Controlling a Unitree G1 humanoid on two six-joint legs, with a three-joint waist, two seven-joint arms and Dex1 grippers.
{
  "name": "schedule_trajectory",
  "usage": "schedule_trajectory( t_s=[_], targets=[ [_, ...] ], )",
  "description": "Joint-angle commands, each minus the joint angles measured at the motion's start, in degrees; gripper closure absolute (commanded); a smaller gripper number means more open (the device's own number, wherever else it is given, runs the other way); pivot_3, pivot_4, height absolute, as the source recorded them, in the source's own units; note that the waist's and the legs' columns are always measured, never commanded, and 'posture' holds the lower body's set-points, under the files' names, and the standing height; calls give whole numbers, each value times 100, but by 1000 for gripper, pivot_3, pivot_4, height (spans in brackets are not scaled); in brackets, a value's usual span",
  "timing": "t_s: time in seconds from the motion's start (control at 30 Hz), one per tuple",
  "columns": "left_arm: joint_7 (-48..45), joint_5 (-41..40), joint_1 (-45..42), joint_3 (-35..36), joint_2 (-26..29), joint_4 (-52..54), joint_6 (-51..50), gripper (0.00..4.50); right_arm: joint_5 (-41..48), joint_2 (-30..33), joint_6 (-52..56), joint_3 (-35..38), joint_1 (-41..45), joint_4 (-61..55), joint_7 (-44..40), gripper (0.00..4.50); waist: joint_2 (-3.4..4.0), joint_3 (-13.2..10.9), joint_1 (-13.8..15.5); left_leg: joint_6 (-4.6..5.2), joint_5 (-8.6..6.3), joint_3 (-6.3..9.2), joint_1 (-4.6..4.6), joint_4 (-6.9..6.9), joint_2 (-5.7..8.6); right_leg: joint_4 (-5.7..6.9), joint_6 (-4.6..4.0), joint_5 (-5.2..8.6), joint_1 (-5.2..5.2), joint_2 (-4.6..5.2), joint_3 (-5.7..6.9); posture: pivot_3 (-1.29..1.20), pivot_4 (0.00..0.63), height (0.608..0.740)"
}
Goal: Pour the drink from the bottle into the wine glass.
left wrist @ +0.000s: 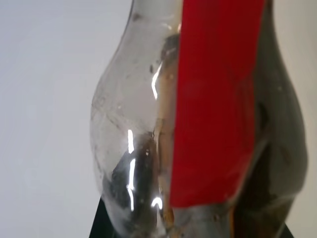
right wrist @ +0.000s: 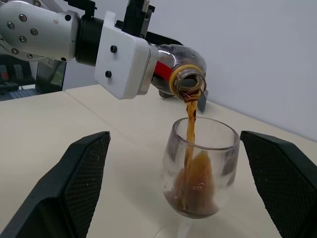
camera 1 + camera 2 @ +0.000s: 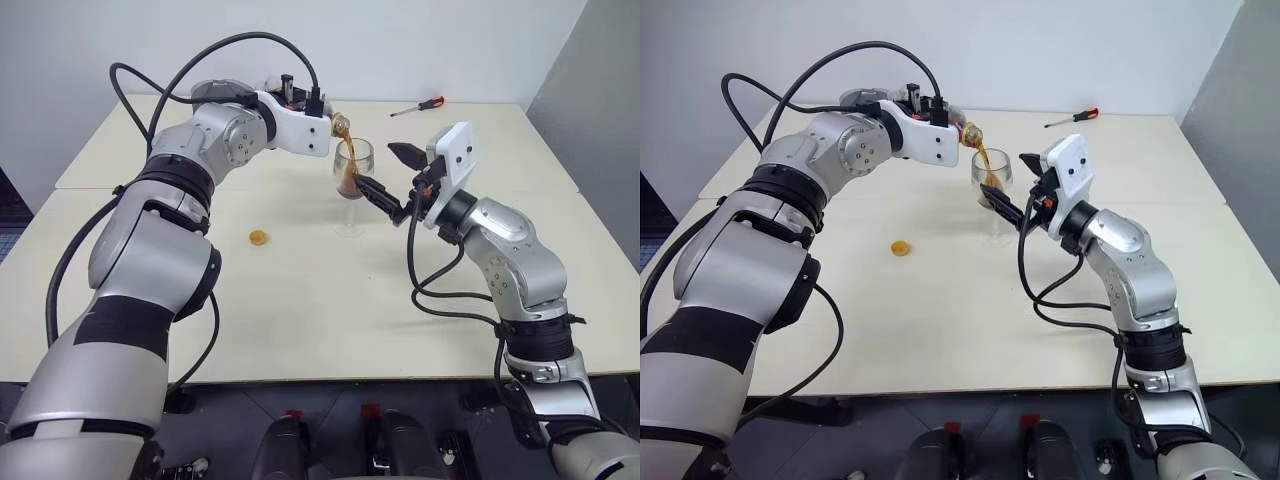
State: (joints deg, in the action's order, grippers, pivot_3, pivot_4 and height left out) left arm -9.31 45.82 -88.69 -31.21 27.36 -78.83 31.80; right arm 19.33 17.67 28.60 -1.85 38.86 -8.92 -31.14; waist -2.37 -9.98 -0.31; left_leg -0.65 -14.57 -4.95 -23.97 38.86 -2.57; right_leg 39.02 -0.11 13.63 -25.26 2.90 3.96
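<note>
My left gripper [image 3: 320,114] is shut on the bottle [image 2: 181,62], a clear bulbous one with a red label, and holds it tipped over with its open mouth down. From that mouth a thin brown stream of the drink [image 2: 190,114] falls into the wine glass [image 2: 200,168], which stands upright on the table with brown liquid pooled low in its bowl. My right gripper [image 3: 390,172] is open. One black finger stands on each side of the bowl, apart from the glass. The left wrist view looks close onto the bottle's body [image 1: 138,148].
A small yellow cap [image 3: 258,237] lies on the cream table [image 3: 300,310], left of the glass. A screwdriver with a red handle [image 3: 418,106] lies at the table's far edge. A wall runs behind the table.
</note>
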Motion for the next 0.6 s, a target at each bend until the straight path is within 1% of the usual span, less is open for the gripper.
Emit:
schedule_trajectory(
  t_s=[0.03,0.6],
  targets=[
    [141,-4,-318,6,113,83,26,3442,90,24,-3,89,18,-267,3,0,0,0,0,0,0,0,0,0,0,0,0,0,0,0,0,0,150,740],
    [163,43,-357,-17,126,78,3,3442,93,19,28,100,2,-294,0,0,0,0,0,0,0,0,0,0,0,0,0,0,0,0,1,0,150,740]
  ],
)
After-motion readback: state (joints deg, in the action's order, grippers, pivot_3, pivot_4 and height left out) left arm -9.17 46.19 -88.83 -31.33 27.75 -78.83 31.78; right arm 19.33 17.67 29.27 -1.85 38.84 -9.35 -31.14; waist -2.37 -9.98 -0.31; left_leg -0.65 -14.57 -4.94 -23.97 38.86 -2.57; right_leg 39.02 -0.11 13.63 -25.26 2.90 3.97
